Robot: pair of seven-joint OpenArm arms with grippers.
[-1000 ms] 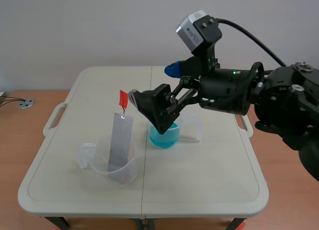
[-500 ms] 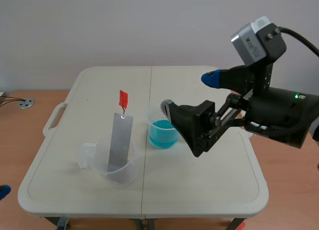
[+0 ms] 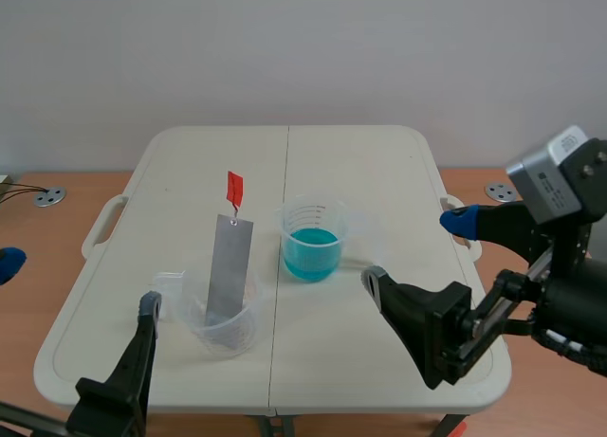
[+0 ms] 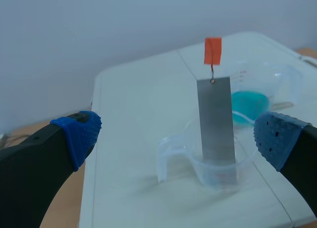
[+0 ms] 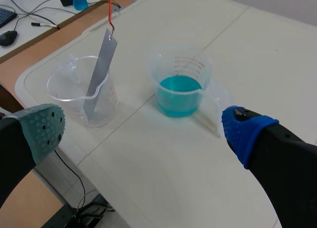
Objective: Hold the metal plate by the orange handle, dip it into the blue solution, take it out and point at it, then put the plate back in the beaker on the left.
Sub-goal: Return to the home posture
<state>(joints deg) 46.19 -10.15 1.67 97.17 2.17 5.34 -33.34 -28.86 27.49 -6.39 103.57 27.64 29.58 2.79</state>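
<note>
- Since the plate (image 3: 230, 271) stands in the clear beaker (image 3: 223, 323) with its handle (image 3: 234, 187) free above the rim, I judge this layout fits either end of the job: nothing started, or everything finished.
- Nothing on my screens settles which, and I cannot tell whether the plate is wet.
- If this is the start, every step is left: take the handle, dip the plate in the solution (image 3: 312, 252), lift it out, point at it, set it down in the clear beaker. If this is the end, nothing is left.
- My left gripper (image 4: 178, 136) is spread wide with nothing between its fingers. It sits low by the table's (image 3: 379, 172) near edge, at about 8 o'clock from the clear beaker, with the plate to its right.
- My right gripper (image 5: 143, 131) is also spread wide and empty, at about 4 o'clock from the blue beaker (image 3: 312, 238) and apart from it.
- The plate leans slightly, its foot inside the clear beaker. The handle hangs off its top end on a thin wire.
- The clear beaker lies at about 8 o'clock from the blue beaker, near it but not touching.
- Count: two beakers, one plate, one handle, one fill of solution, two grippers, one table.
</note>
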